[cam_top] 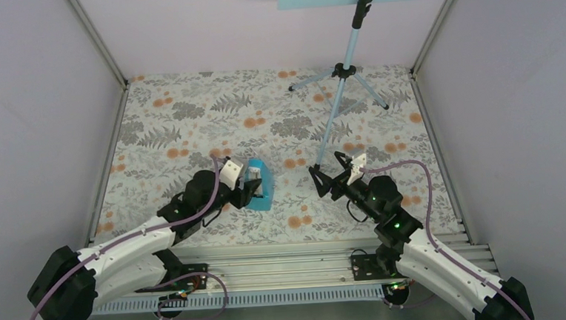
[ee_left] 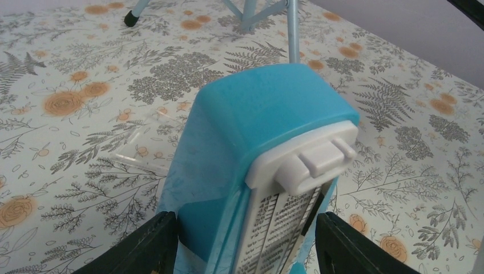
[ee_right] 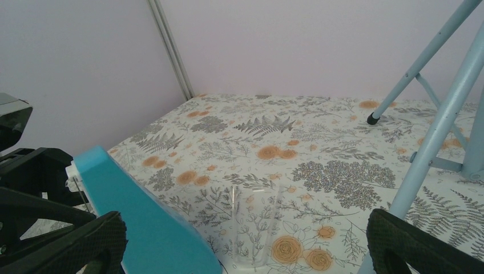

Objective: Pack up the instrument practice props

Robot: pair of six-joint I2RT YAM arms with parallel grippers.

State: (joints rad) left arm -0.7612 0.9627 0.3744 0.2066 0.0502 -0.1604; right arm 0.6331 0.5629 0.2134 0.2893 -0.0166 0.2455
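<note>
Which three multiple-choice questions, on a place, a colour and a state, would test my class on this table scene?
1. Where does the music stand stand? A near left; B far right; C off the table.
2. What colour is the metronome casing? A red; B blue; C black.
3. How is the right tool? A open, empty; B shut on a page; C out of view.
Answers: B, its tripod hub sits toward the far right corner; B, the casing shows blue in the left wrist view; A, its fingers are spread apart, gripping nothing.
</note>
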